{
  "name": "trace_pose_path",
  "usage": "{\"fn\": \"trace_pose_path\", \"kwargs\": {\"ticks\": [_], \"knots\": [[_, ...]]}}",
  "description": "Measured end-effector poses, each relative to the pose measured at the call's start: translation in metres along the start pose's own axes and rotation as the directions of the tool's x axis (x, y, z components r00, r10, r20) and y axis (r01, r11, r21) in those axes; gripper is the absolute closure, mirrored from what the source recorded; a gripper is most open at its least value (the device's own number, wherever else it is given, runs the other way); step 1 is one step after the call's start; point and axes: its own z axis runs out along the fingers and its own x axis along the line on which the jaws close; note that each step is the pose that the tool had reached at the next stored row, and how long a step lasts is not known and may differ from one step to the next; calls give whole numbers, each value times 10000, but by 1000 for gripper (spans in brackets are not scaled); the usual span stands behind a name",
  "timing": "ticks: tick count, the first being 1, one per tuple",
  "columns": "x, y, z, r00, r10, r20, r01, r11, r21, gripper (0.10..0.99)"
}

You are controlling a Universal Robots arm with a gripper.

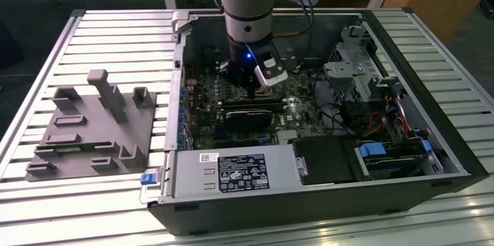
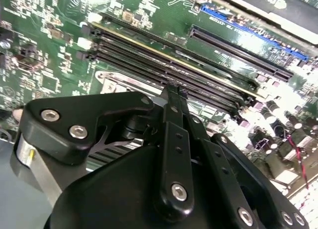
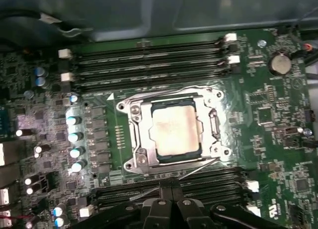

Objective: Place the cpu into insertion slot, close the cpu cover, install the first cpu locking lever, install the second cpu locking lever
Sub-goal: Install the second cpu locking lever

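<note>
Black claw (image 3: 171,205), fingers (image 3: 164,201) pressed together, clenched on nothing that I could see! In the first wrist view the tips sat at the near edge of the socket (image 3: 171,129), just past the memory slots (image 3: 198,182), where a thin lever (image 3: 198,168) ran along the socket's side. In the second wrist view the same closed fingers pointed at the slots (image 2: 164,65) on the green board (image 2: 44,45).

Outward from the tips: the cpu (image 3: 176,130) lay flat in the socket, grey top up, and the cover (image 3: 144,134) was already down around it, framing it on all sides. So the chip sat just beyond the claw, near but apart, with the lever between them.

In the exterior view the arm (image 1: 247,20) dropped straight into the open case (image 1: 309,199), claw (image 1: 253,91) low over the board, near the case's far edge. A grey fixture (image 1: 92,130) lay well apart on the bench (image 1: 432,43).

The danger as I judged it: the lever was thin and springy, and the tips were narrow. A push slightly off line could let it slip off the fingers and snap back, or send the claw scraping into the slots and small parts beside the socket. Too much downward force might flex the board.
</note>
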Motion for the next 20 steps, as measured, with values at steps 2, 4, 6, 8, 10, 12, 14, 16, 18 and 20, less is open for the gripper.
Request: {"fn": "trace_pose_path", "kwargs": {"ticks": [2, 4, 6, 8, 10, 12, 14, 16, 18, 20], "knots": [[23, -11, 7, 9999, -104, -9, 103, 9999, -35, 980], [50, -24, 13, 9998, -185, -17, 185, 9998, -67, 980], [60, -29, 13, 9997, -251, -20, 251, 9997, -75, 980], [63, -30, 14, 9996, -280, -21, 280, 9996, -78, 980], [71, -36, 19, 9995, -326, -37, 325, 9993, -197, 980], [80, -39, 28, 9993, -371, -65, 368, 9984, -418, 980], [91, -45, 37, 9991, -423, -86, 417, 9974, -591, 980], [101, -61, 44, 9989, -467, -94, 460, 9968, -653, 980], [116, -86, 48, 9987, -502, -98, 494, 9964, -682, 980], [131, -108, 51, 9985, -533, -103, 525, 9960, -717, 980]]}}
